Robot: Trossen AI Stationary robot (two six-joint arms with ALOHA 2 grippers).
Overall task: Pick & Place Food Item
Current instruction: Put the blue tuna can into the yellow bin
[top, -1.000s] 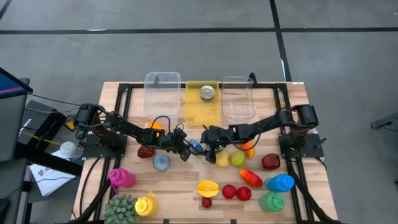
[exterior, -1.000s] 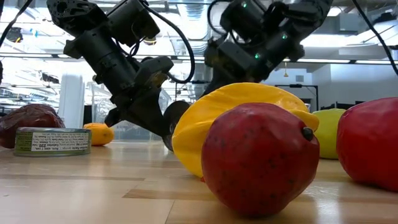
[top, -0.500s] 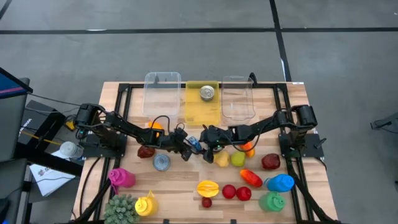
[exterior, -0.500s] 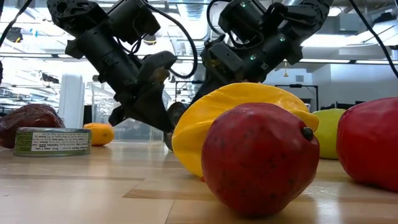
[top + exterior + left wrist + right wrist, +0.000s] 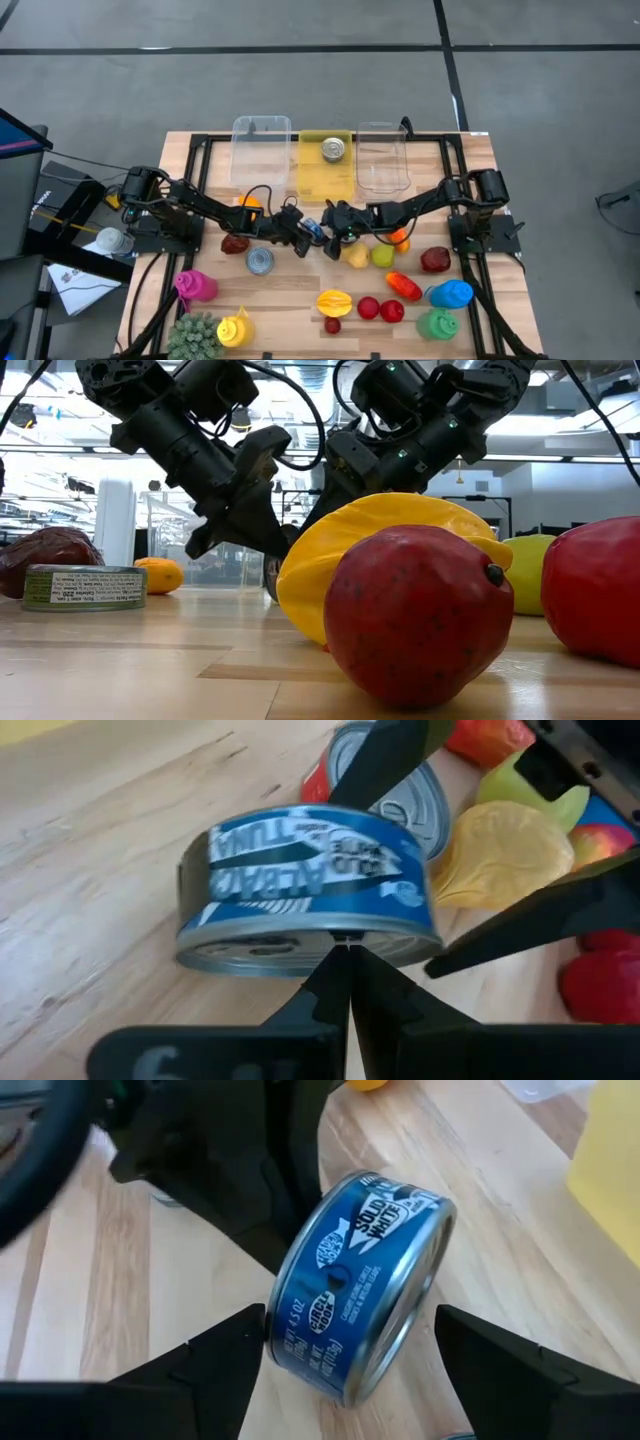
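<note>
High view: both arms are meeting near tabletop centre. The blue tuna can is held tilted between them, at 6 o'clock of the yellow tray. Left pincer is staying clenched, tips holding the can. Right pincer is spread wide, fingers straddling the can without gripping. Yellow fruit is lying just beside, at 4 o'clock.
</note>
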